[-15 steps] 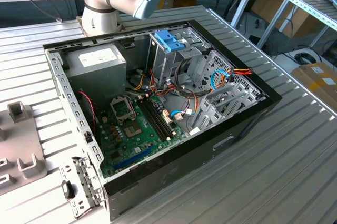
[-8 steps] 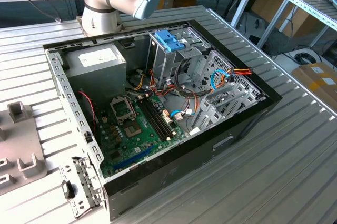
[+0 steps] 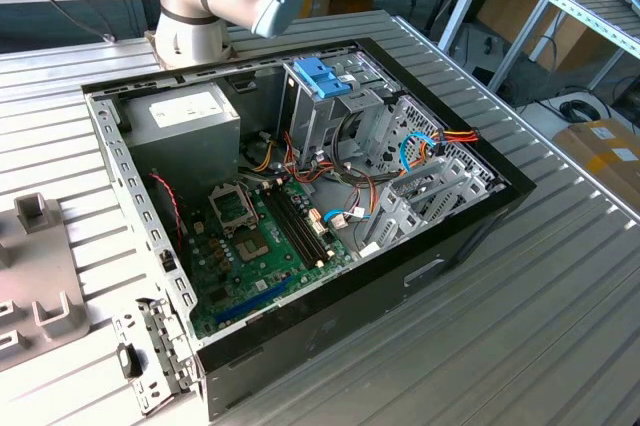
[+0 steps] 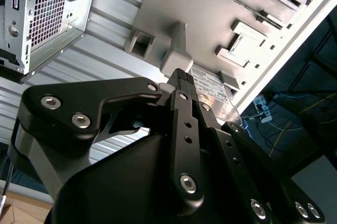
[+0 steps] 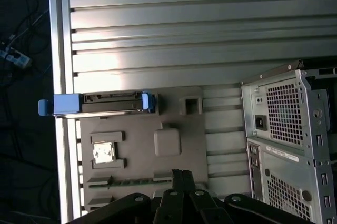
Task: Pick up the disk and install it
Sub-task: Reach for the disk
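The disk point(image 5: 110, 104) stands on its edge in a slot of the grey fixture plate point(image 5: 142, 145), close to the table's edge, with its blue carrier frame at both ends. In the second wrist view a strip of the disk's white label point(image 4: 209, 83) shows just past my fingers. My gripper point(image 5: 177, 174) hovers above the plate, apart from the disk, with its black fingers point(image 4: 181, 74) pressed together and nothing between them. In the exterior view the arm's base stands behind the open computer case point(image 3: 300, 196).
The case lies open on the slatted metal table point(image 3: 560, 296), showing the motherboard, cables, a grey power-supply box point(image 3: 185, 121) and a metal cage with a blue handle point(image 3: 322, 76). Its perforated rear panel point(image 5: 287, 129) stands beside the fixture plate point(image 3: 30, 276). The table edge point(image 5: 60, 129) runs right next to the disk.
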Robot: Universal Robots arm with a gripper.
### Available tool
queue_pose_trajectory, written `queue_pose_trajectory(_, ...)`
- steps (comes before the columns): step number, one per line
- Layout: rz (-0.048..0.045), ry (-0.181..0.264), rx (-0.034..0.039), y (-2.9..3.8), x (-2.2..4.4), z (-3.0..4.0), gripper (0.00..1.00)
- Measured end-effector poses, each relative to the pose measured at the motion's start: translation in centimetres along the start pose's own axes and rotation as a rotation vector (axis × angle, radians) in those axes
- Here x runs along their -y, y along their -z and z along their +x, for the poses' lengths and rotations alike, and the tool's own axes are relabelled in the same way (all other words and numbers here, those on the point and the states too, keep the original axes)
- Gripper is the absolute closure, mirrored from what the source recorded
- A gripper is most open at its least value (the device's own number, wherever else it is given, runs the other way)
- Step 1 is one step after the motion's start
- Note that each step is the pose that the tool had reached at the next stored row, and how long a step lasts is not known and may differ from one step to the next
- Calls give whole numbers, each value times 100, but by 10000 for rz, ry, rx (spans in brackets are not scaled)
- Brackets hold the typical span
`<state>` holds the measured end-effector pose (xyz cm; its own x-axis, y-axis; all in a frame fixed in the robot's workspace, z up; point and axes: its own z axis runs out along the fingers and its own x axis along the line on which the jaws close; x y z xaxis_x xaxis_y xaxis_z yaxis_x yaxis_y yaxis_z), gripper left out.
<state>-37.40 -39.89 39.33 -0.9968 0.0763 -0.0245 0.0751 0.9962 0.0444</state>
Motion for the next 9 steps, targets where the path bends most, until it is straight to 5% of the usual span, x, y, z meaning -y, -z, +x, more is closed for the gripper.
queue_pose_trajectory(9, 0, 0, 0, 2, 4, 50, 90)
